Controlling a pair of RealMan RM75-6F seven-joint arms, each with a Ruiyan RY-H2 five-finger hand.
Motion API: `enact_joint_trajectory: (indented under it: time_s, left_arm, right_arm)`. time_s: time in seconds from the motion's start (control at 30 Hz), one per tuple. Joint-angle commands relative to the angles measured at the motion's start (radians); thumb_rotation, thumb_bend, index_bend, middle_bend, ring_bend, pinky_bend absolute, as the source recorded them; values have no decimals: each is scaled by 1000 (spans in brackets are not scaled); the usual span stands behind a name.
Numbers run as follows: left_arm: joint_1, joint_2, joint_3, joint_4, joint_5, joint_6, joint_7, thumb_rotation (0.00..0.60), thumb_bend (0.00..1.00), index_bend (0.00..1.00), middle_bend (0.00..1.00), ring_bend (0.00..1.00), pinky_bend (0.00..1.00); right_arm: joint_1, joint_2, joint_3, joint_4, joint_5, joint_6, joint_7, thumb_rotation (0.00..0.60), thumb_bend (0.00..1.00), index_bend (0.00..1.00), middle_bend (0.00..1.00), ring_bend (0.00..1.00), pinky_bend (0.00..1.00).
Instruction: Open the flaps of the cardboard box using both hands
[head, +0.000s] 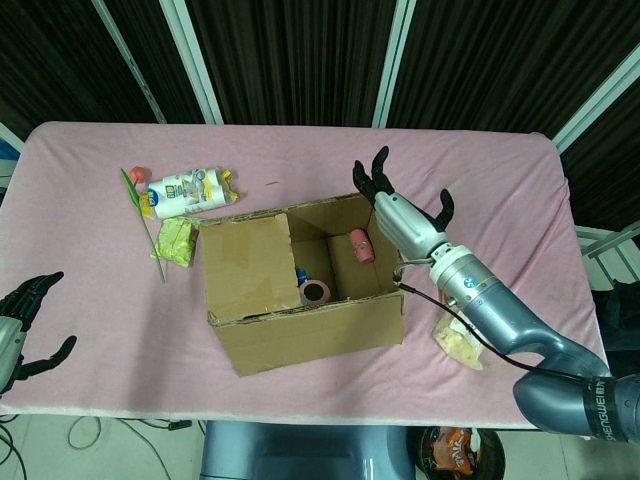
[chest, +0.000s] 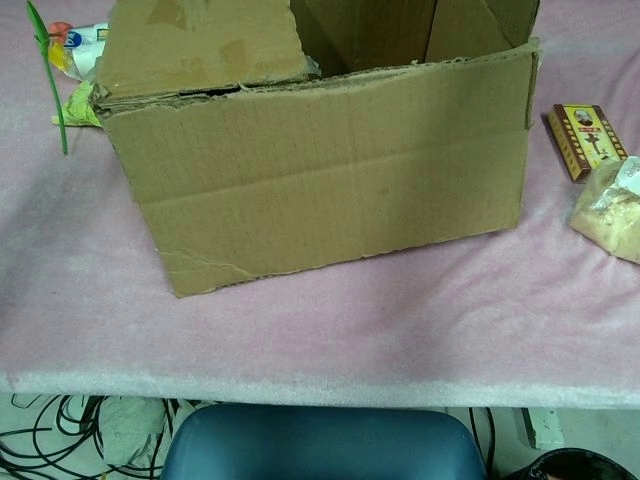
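One cardboard box (head: 300, 290), one flap (head: 248, 265) still closed; both hands' fingers spread, holding nothing

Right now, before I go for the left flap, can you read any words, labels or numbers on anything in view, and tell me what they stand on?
None can be read as text.
White bottle: blue printed label, too small to read.
Small brown box: printed picture and markings, blurred.
Right arm's dark sleeve: white lettering, too small and cut off.
Cardboard box: no print shows.
Yellow packet: no legible print.
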Motion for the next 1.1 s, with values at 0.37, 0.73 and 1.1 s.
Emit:
enact_joint_trajectory:
  time_s: [0.37, 0.73, 1.1]
  left_arm:
    - [-1, 0, 3, 0, 3, 3, 0, 600, 291, 46, 108, 73, 174]
    - [-1, -2, 2, 2, 1, 6, 8, 600, 291, 46, 109, 73, 174]
    - [-5, -6, 2, 9, 3, 4, 44, 600, 248, 46, 109, 73, 174]
  right_arm:
    - [-36, 55, -41, 11, -40, -28, 19, 600, 272, 148, 1, 0, 211]
    - [-86, 107, -67, 31, -77, -31, 44, 600, 271, 141, 0, 0, 211]
    - [-344, 68, 13, -52, -25, 275, 463, 600, 264, 0, 0, 0, 211]
